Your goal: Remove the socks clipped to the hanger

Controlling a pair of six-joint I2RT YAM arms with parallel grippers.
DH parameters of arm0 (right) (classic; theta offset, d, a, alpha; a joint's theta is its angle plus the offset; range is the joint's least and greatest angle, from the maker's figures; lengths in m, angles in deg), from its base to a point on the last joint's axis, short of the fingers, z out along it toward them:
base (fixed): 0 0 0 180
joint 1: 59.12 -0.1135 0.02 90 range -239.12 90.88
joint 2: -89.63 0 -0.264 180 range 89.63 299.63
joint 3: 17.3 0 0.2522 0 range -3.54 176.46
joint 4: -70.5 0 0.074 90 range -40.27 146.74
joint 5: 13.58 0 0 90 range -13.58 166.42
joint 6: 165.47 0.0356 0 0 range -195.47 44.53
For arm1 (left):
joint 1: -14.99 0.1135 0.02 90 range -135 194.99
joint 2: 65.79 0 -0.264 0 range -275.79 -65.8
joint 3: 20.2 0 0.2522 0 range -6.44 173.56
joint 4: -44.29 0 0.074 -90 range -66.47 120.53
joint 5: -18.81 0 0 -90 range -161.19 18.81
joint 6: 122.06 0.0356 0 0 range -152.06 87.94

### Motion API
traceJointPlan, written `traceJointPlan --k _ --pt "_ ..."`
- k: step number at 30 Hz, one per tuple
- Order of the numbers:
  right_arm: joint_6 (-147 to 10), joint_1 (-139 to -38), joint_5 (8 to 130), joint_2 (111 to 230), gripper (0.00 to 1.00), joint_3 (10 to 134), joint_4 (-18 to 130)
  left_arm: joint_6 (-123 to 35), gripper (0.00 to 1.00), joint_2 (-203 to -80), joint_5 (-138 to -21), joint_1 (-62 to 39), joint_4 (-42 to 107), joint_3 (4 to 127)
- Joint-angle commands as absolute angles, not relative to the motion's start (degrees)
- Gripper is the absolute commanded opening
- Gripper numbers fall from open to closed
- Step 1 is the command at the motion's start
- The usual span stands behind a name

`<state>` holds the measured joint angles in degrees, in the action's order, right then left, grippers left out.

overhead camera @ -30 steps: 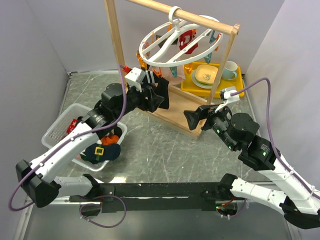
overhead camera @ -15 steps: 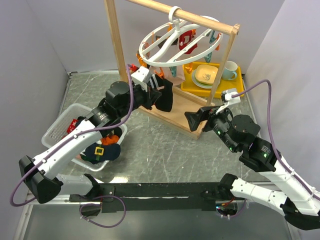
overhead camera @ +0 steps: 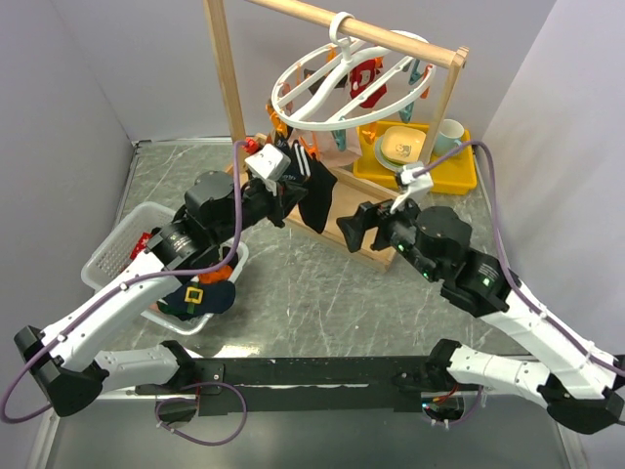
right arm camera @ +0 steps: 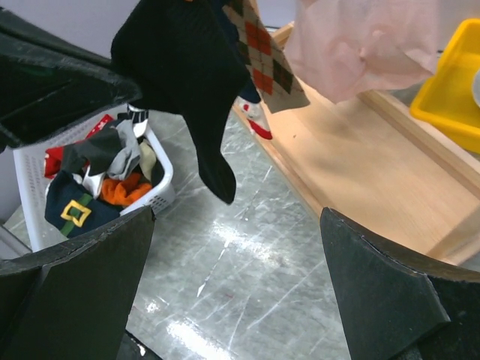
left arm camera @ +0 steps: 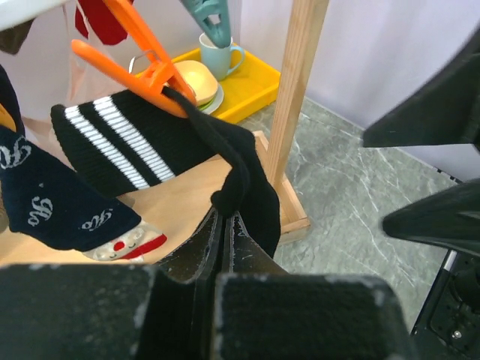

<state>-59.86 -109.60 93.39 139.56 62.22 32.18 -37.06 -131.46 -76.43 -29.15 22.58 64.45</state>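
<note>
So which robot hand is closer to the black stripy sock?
Left. The left hand is pinching the black stripy sock under the orange clip. The right hand is open, off to the sock's right in the top view, not touching it.

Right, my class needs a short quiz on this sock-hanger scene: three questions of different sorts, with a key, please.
1. True or false: the left hand is shut on the black striped sock.
2. Which colour is the clip holding that sock? A teal, B orange, C pink.
3. Fill in: the right hand is ____ (open or shut).
Key: 1 true; 2 B; 3 open.
</note>
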Motion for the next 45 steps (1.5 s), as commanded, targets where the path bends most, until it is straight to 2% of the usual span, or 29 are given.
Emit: traceJointPlan --k 1,7,12,14,18,23,32,39,40,45 --pt "-59.1 -109.4 91.1 143.1 1.0 67.5 35.9 -34.2 0.01 -130.0 -77.3 -30.0 23.9 64.4" --pt "-57.0 -109.4 95.1 153.2 1.0 81.2 25.7 -33.6 0.01 -128.4 -77.4 -30.2 25.4 62.3" --pt "-60.5 -109.5 91.1 152.7 1.0 78.6 33.3 -34.2 0.01 -128.5 -79.5 -30.2 27.3 60.9" --pt "-60.2 -109.4 91.2 152.8 0.92 78.6 35.4 -34.6 0.01 -128.3 -79.8 -30.2 28.4 59.9" --pt "-60.1 -109.4 92.1 156.9 0.89 84.6 33.1 -35.0 0.01 -127.2 -80.6 -30.1 30.0 58.2" --pt "-61.1 -109.3 92.8 162.0 0.8 92.1 30.2 -36.1 0.01 -125.4 -80.9 -30.2 33.9 54.6" --pt "-62.6 -109.5 98.4 174.1 0.79 108.3 21.8 -36.2 0.01 -125.6 -82.2 -30.1 34.5 54.6" --pt "-62.2 -109.6 100.6 179.5 0.76 114.6 19.4 -36.4 0.01 -124.9 -82.8 -29.5 35.0 54.2" --pt "-62.5 -109.6 100.8 179.8 0.75 114.7 19.7 -36.4 0.01 -124.9 -82.9 -29.3 35.1 54.1" --pt "-62.9 -110.0 103.6 181.1 0.57 114.7 20.8 -36.6 0.01 -124.8 -83.7 -28.8 35.2 53.9"
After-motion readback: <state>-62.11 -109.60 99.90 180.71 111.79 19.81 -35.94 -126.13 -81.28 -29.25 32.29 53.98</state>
